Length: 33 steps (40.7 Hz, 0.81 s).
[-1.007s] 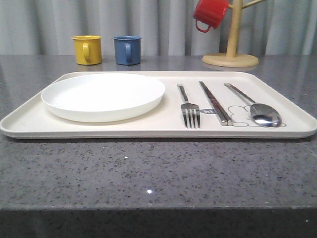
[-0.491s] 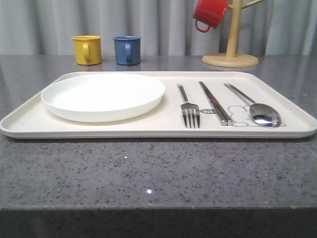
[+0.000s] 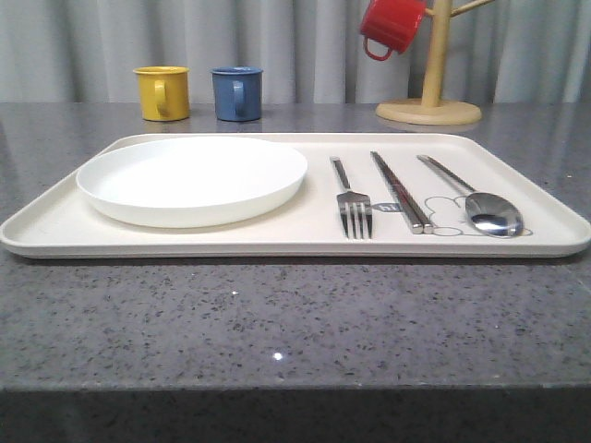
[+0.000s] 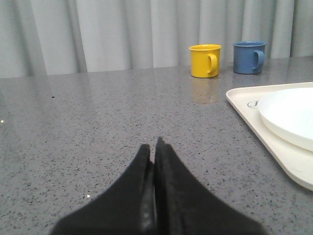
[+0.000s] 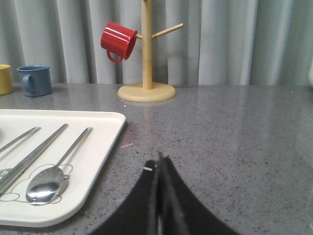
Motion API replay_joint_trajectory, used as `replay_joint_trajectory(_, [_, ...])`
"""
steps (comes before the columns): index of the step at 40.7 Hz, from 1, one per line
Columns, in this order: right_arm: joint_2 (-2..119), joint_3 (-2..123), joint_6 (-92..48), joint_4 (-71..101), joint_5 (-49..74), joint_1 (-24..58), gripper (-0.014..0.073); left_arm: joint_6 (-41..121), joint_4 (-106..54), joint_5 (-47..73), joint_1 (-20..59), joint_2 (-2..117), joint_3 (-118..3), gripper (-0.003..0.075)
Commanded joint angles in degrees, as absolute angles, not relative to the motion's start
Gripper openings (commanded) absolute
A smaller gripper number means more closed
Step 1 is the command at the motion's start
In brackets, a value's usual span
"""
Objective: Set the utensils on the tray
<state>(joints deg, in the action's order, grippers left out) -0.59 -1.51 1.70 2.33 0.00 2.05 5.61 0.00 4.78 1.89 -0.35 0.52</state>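
Observation:
The cream tray (image 3: pixel 277 238) lies across the grey counter. On its right half lie the silver utensils side by side: a fork (image 3: pixel 352 205), a pair of chopsticks (image 3: pixel 401 192) and a spoon (image 3: pixel 489 212). The spoon (image 5: pixel 48 185) and chopsticks (image 5: pixel 34 154) also appear in the right wrist view. My right gripper (image 5: pixel 159 159) is shut and empty over bare counter, to the right of the tray's corner (image 5: pixel 111 128). My left gripper (image 4: pixel 153 147) is shut and empty over bare counter, to the left of the tray (image 4: pixel 244 105).
A round white plate (image 3: pixel 192 178) fills the tray's left half. Behind the tray stand a yellow mug (image 3: pixel 162 92) and a blue mug (image 3: pixel 236 92). At the back right a wooden mug tree (image 3: pixel 432 65) holds a red mug (image 3: pixel 391 26). Grey curtains close the back.

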Motion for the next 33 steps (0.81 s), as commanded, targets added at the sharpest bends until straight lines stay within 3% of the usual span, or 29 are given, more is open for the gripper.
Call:
replay_joint_trajectory(1, [-1.56, -1.44, 1.28, 1.64, -5.01, 1.54, -0.0121, 5.22, 0.0, 0.0, 2.07, -1.75, 0.36, -0.0018])
replay_joint_trajectory(33, [-1.56, -1.44, 1.28, 1.64, -4.88, 0.89, -0.0121, 5.22, 0.0, 0.0, 2.07, -1.75, 0.36, -0.0018])
